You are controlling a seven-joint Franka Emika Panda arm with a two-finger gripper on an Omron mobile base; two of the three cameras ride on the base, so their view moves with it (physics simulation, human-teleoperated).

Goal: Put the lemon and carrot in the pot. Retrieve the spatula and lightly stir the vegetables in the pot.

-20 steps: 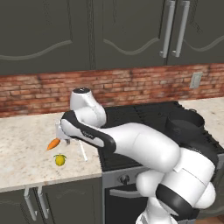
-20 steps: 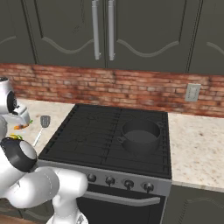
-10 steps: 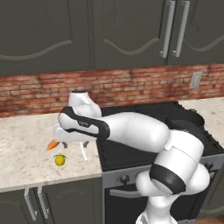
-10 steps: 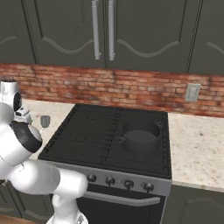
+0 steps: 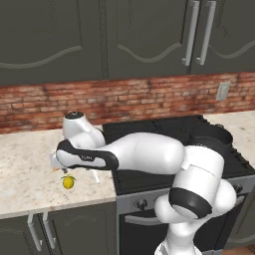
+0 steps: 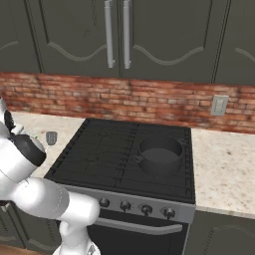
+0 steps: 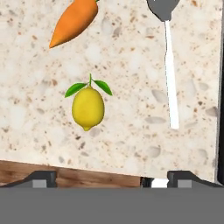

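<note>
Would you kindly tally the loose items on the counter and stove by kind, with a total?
Fruit: 1, the lemon, lying on the counter.
Vegetable: 1, the carrot, lying on the counter beyond the lemon.
Utensil: 1, the spatula, lying on the counter apart from both.
Cookware: 1, the pot on the stove.
Total: 4
</note>
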